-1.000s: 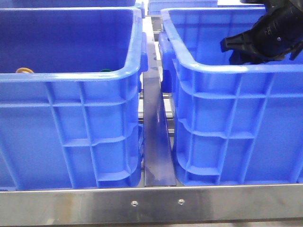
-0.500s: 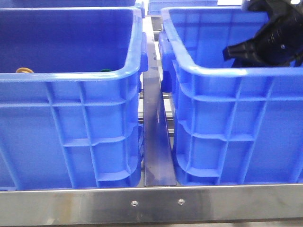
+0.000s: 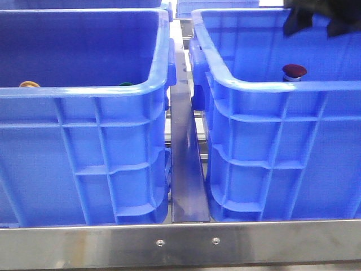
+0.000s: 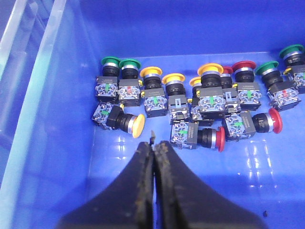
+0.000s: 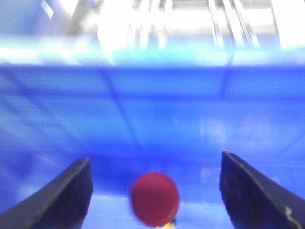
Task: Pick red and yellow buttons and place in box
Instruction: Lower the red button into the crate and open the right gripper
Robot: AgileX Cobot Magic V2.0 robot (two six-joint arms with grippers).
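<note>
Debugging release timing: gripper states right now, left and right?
Left gripper: closed, holding nothing, above the buttons.
Right gripper: open, empty; red button lies free between its fingers.

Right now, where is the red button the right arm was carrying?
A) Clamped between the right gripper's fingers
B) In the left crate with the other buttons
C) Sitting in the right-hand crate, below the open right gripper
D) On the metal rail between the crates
C: the red button sits inside the right crate, and in the right wrist view it lies loose between the wide-apart fingers of the right gripper.
</note>
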